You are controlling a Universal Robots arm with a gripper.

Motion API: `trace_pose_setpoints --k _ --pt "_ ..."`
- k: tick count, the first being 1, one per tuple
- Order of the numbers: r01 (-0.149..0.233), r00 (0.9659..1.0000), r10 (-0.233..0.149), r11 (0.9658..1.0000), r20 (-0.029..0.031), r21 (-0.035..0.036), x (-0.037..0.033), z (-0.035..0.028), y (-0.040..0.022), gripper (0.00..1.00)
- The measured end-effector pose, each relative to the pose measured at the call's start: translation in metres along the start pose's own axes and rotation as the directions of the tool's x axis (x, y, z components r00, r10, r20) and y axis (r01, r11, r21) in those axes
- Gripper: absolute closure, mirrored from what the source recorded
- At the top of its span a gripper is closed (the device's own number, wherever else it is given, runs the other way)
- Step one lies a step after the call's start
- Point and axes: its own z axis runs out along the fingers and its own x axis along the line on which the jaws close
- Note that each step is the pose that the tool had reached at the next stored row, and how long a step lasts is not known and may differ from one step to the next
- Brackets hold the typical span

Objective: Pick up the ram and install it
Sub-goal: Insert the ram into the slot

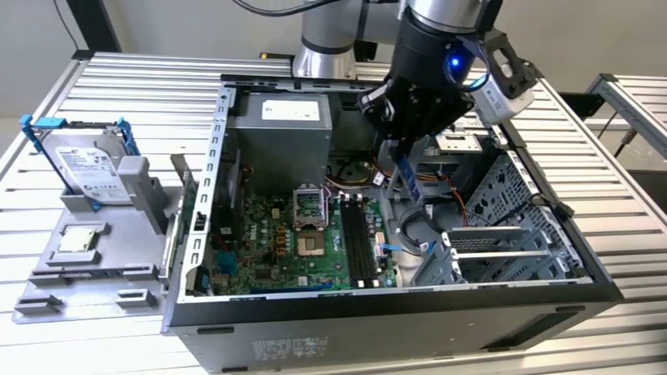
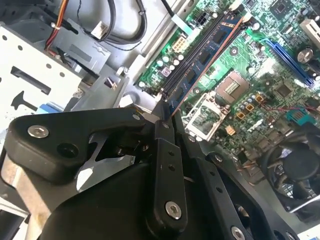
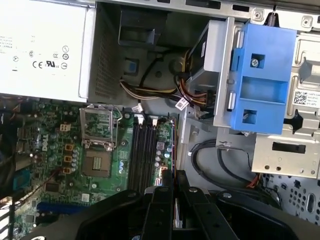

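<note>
The ram [image 1: 407, 178] is a thin bluish stick that hangs edge-down from my gripper [image 1: 399, 148], which is shut on its upper end. It hovers inside the open computer case [image 1: 208, 203], above and slightly toward the exterior view's right of the motherboard's black slots [image 1: 360, 238]. In the second wrist view the ram [image 2: 206, 56] runs out from between the black fingers [image 2: 165, 145] over the green motherboard [image 2: 260, 85]. In the first wrist view the ram [image 3: 173, 145] shows as a thin edge beside the slots [image 3: 142, 150].
A silver hard drive in a blue bracket [image 1: 89, 160] stands on a grey fixture [image 1: 115, 258] at the exterior view's left, with a small square silver chip [image 1: 80, 240] on it. The power supply [image 1: 281, 113], drive cage [image 1: 501, 234] and loose cables [image 1: 417, 223] crowd the case.
</note>
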Motion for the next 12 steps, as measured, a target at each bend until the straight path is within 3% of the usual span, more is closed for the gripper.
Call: trace_pose_setpoints --k 12 --pt "0.000 0.9999 0.000 1.0000 0.0102 0.0009 0.0004 0.0158 -0.0003 1.00"
